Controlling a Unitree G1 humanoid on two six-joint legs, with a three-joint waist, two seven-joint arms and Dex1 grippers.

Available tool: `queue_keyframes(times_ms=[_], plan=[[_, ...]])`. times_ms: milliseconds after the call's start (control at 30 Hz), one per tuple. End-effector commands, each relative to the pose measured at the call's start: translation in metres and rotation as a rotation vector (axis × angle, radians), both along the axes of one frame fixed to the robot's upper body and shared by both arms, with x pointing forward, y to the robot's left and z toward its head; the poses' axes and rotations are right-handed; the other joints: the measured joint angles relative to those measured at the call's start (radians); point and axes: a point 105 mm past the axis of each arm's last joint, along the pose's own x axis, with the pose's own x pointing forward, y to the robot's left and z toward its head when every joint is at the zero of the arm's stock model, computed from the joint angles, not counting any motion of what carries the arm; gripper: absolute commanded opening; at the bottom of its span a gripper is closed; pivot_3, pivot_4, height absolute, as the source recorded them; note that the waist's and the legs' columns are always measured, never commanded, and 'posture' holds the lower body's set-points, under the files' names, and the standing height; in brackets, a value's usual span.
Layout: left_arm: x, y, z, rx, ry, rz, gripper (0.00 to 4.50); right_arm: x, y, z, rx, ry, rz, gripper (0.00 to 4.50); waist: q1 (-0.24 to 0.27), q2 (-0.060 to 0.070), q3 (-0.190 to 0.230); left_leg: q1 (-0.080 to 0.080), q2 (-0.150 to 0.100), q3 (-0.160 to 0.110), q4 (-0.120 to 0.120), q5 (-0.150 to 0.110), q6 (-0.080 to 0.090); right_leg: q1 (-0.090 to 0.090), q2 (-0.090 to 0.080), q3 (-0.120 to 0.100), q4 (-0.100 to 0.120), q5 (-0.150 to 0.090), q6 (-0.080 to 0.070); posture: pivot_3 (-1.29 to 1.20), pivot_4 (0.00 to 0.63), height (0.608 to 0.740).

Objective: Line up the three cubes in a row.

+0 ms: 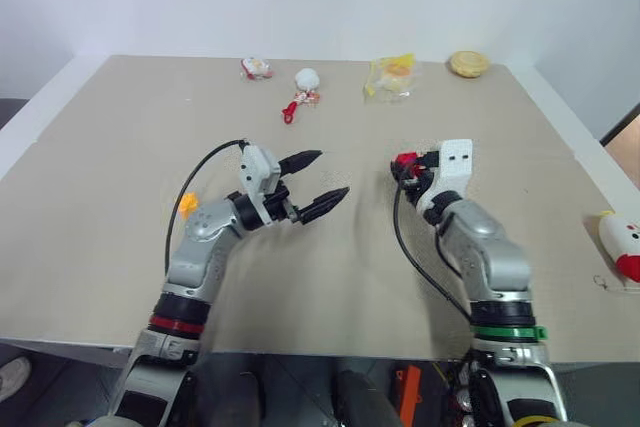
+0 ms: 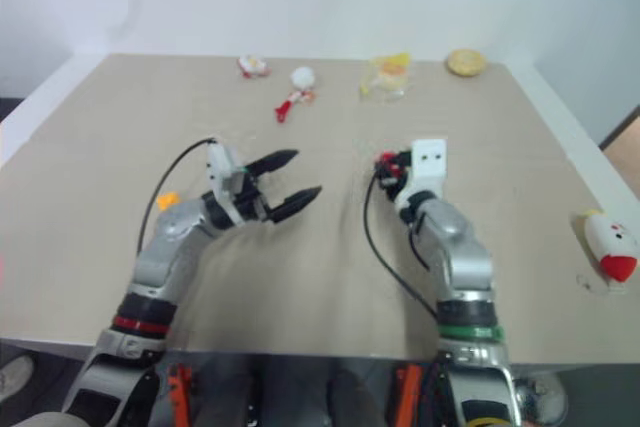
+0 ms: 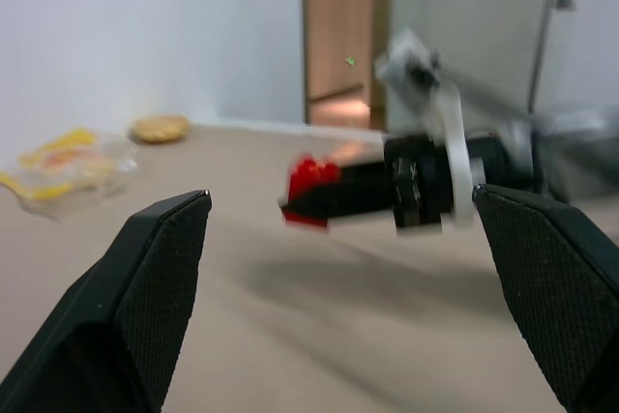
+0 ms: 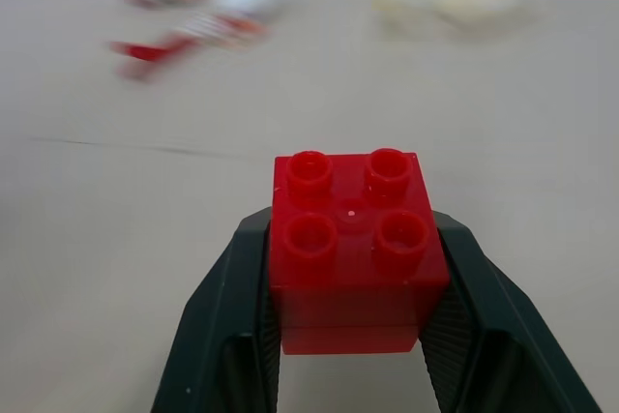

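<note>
Holding a red cube [image 4: 352, 253] clamped between its two black fingers, the right gripper [image 1: 408, 169] hovered above the beige table [image 1: 110, 157], right of centre, with the cube's four studs facing up in the right wrist view. The left gripper [image 1: 322, 179] hung in the air just to its left, fingers spread wide apart and holding nothing, pointed toward the right gripper; in the left wrist view the red cube showed between its two fingertips but well apart from them. A yellow-orange cube [image 1: 187, 204] rested on the table beside the left forearm, partly hidden by it. Along the far edge of the table lay a small red-and-white packet [image 1: 257, 68], a round white thing with a thin red handle-like end, a clear bag with something yellow inside [image 1: 391, 76] and a round tan item [image 1: 468, 63]. At the table's right edge lay a white and red toy [image 1: 622, 243].
</note>
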Motion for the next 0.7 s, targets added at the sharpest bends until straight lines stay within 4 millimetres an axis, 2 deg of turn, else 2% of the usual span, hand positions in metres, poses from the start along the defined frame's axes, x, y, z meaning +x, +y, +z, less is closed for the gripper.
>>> queue_keyframes(times_ms=[33,133,233,433,700], plan=[[-0.02,0.013,-0.001,0.065,-0.02,-0.127,4.5,-0.052,0.031,0.012,-0.112,-0.029,0.526,1.28,0.0,0.0,0.0,0.0,0.0,0.0,0.0,0.0,0.0,0.0,0.0,-0.001,0.0,-0.001,-0.001,0.0,0.15,0.74],[-0.033,0.021,-0.01,0.141,-0.008,-0.206,4.5,-0.078,0.036,0.0,-0.222,0.016,0.778,1.28,-0.001,-0.001,0.0,0.001,0.001,-0.001,-0.001,-0.001,0.0,0.001,0.0,-0.002,0.0,-0.003,-0.003,0.0,0.15,0.74],[-0.044,0.027,-0.016,0.192,-0.003,-0.25,4.5,-0.09,0.034,-0.018,-0.315,0.094,0.93,1.28,-0.001,-0.001,0.001,0.001,0.001,-0.001,0.0,-0.001,0.0,0.0,0.0,-0.002,0.0,-0.004,-0.007,0.0,0.15,0.74],[-0.057,0.032,-0.021,0.233,0.012,-0.286,4.5,-0.089,0.034,-0.039,-0.393,0.079,1.02,1.28,-0.002,-0.003,0.002,0.001,0.001,0.0,0.001,0.0,0.0,0.001,0.0,-0.002,0.0,-0.003,-0.007,0.0,0.15,0.74],[-0.058,0.032,-0.019,0.221,0.01,-0.258,4.5,-0.078,0.03,-0.057,-0.41,0.113,1.02,1.28,0.001,-0.004,0.003,0.001,0.001,0.0,0.001,0.0,0.0,0.001,0.0,-0.002,0.0,-0.003,-0.007,0.0,0.15,0.74]])
